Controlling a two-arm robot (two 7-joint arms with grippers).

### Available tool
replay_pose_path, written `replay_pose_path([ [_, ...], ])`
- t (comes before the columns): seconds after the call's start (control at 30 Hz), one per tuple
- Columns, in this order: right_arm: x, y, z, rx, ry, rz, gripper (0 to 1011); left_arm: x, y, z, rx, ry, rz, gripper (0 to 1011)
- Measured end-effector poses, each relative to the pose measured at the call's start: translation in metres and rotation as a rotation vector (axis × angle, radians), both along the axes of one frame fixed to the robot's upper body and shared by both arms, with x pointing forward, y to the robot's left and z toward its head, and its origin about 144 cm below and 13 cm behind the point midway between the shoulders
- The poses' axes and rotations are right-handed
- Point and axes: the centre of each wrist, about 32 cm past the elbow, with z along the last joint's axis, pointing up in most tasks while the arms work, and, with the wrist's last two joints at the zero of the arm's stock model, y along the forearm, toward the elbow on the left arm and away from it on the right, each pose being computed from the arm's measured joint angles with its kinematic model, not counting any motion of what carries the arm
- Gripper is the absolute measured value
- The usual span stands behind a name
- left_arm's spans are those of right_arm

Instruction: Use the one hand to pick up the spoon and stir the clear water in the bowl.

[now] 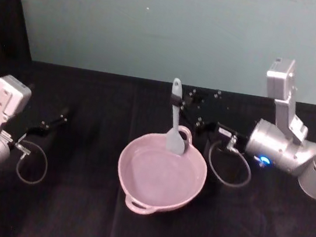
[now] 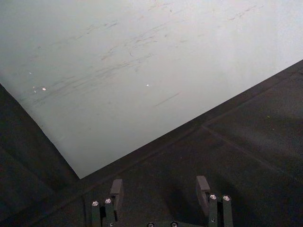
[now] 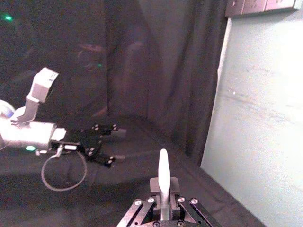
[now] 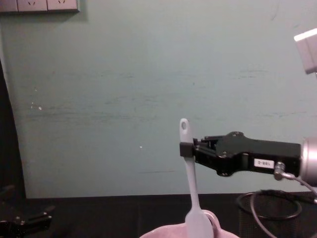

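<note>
With right gripper (image 4: pixel 185 148) clenched on the spoon (image 4: pixel 190 178) near its handle top and blade hanging at the far rim of the bowl (image 1: pixel 138 177), lower blade toward the bowl's middle, then sweep slow circles clear of the wall. Leave left gripper (image 2: pixel 159 182), jaws released, parked at left.

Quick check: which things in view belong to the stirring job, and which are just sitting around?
Job:
spoon, held upright at the bowl
bowl
right pincer, shut on the spoon's handle

Lying about:
left pincer, open, parked at the left
wall sockets
</note>
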Motion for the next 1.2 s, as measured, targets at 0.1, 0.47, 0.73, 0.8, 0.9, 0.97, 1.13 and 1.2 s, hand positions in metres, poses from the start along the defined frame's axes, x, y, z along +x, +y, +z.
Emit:
replay_pose_path([
  [0.1, -0.005, -0.002, -0.001, -0.007, 0.01, 0.006, 112, 0.0, 0.0, 0.0, 0.0, 0.0, 0.0, 1005],
  [0.47, -0.023, 0.016, -0.015, 0.052, 0.068, 0.113, 112, 0.0, 0.0, 0.0, 0.0, 0.0, 0.0, 1005],
  [0.73, -0.012, 0.039, -0.027, 0.114, 0.093, 0.166, 112, 0.0, 0.0, 0.0, 0.0, 0.0, 0.0, 1005],
  [0.8, -0.008, 0.042, -0.028, 0.123, 0.091, 0.168, 112, 0.0, 0.0, 0.0, 0.0, 0.0, 0.0, 1005],
  [0.9, 0.001, 0.045, -0.029, 0.137, 0.082, 0.162, 112, 0.0, 0.0, 0.0, 0.0, 0.0, 0.0, 1005],
  [0.97, 0.009, 0.045, -0.03, 0.144, 0.076, 0.146, 112, 0.0, 0.0, 0.0, 0.0, 0.0, 0.0, 1005],
  [1.13, 0.022, 0.041, -0.029, 0.142, 0.057, 0.105, 112, 0.0, 0.0, 0.0, 0.0, 0.0, 0.0, 1005],
  [1.2, 0.024, 0.037, -0.028, 0.136, 0.046, 0.077, 112, 0.0, 0.0, 0.0, 0.0, 0.0, 0.0, 1005],
])
